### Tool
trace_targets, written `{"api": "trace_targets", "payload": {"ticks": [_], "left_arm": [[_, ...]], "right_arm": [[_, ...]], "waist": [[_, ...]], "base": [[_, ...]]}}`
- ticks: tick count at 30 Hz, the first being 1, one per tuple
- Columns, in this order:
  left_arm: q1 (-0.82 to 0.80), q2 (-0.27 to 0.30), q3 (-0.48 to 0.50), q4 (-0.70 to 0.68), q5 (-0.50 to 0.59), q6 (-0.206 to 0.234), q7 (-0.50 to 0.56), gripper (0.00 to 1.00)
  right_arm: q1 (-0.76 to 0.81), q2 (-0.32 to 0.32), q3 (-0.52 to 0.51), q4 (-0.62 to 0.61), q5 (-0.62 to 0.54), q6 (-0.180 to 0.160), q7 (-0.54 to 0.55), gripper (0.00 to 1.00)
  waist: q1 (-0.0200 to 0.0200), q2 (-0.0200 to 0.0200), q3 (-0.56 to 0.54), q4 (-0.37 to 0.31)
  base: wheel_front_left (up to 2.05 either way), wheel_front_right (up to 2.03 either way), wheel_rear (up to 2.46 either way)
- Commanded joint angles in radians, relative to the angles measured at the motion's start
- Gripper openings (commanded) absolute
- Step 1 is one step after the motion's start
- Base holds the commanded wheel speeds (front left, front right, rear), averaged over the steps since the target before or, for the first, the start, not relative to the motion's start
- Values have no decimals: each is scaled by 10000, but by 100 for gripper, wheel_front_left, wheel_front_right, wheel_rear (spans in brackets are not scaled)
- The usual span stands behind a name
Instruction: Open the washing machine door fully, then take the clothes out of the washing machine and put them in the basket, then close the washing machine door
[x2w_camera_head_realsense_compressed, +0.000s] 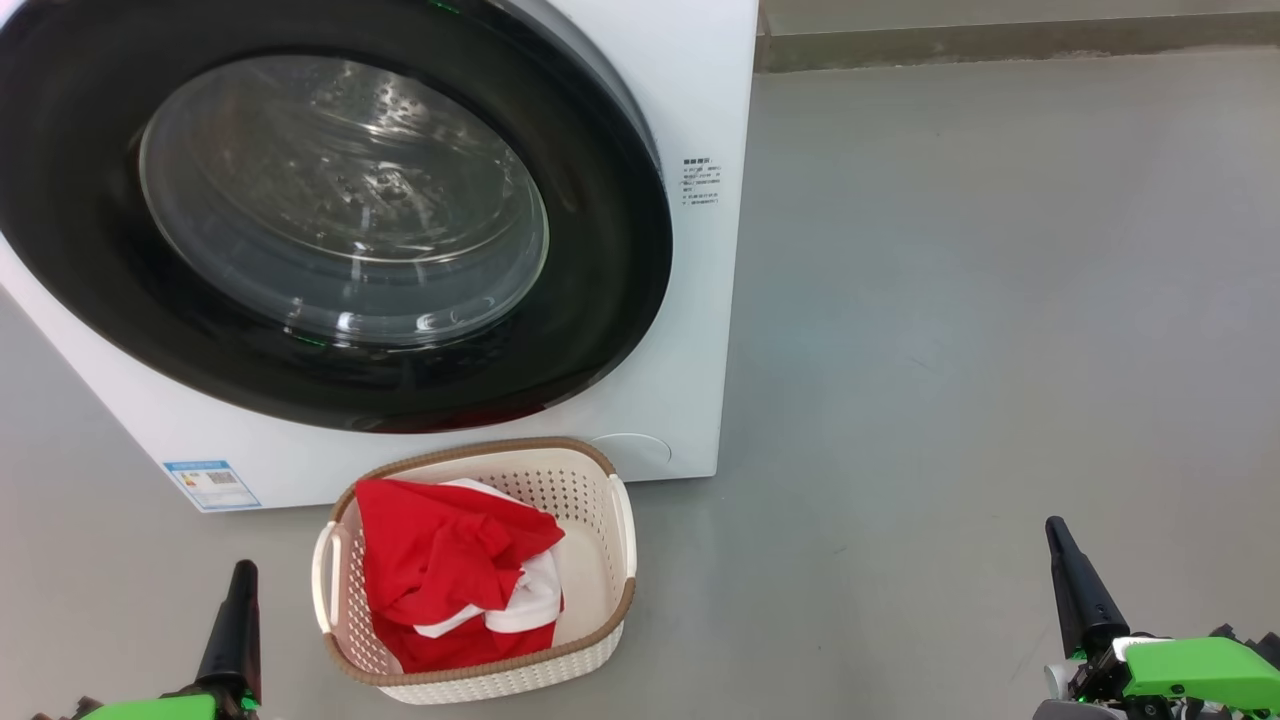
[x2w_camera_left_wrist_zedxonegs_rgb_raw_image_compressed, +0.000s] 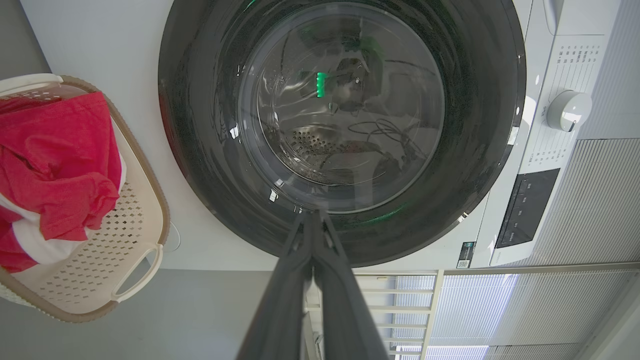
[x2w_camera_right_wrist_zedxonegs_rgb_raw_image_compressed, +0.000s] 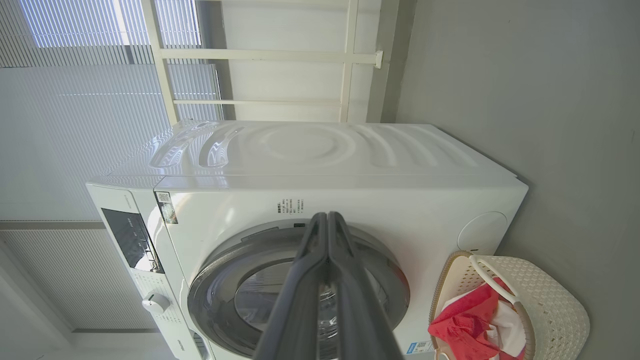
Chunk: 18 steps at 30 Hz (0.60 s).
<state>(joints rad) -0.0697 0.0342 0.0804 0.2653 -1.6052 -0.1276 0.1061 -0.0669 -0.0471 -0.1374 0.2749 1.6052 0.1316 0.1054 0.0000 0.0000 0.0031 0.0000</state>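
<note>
the washing machine door (x2w_camera_head_realsense_compressed: 340, 210) looks flush against the washing machine (x2w_camera_head_realsense_compressed: 690, 90), though whether its latch has caught cannot be told. the clothes (x2w_camera_head_realsense_compressed: 450, 570) lie in the basket (x2w_camera_head_realsense_compressed: 590, 490), which stands on the floor (x2w_camera_head_realsense_compressed: 950, 300) just in front of the machine, below the door. by my reading, little of the task is left.

the left tool (x2w_camera_left_wrist_zedxonegs_rgb_raw_image_compressed: 313, 220) has its two dark fingers pressed together with nothing between them, and points at the door's lower ring. the right tool (x2w_camera_right_wrist_zedxonegs_rgb_raw_image_compressed: 327, 217) is likewise narrow and empty. both hang low and apart from the machine.

the risks: if the latch is not caught, the door may drift open. a further push with thin fingertips on that glossy black ring could skid onto the bulging glass. the left tool is near the basket's left handle, so a careless swing could knock the light basket.

the basket is perforated cream plastic with a brown woven-look rim and rounded corners. the clothes are soft red fabric with white parts, crumpled and heaped toward its left side. the machine is smooth white and boxy.
</note>
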Motion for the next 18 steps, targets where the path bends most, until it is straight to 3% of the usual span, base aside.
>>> {"api": "trace_targets", "payload": {"ticks": [1,18], "left_arm": [[-383,162,343,-204,-26,-31,78,0],[-383,161,343,-204,-25,-31,79,0]], "right_arm": [[-411,-37,232,-301,30,-9,81,0],[-411,-36,230,-301,29,-9,83,0]], "waist": [[0,0,0,0],[0,0,0,0]], "base": [[0,0,0],[0,0,0]]}}
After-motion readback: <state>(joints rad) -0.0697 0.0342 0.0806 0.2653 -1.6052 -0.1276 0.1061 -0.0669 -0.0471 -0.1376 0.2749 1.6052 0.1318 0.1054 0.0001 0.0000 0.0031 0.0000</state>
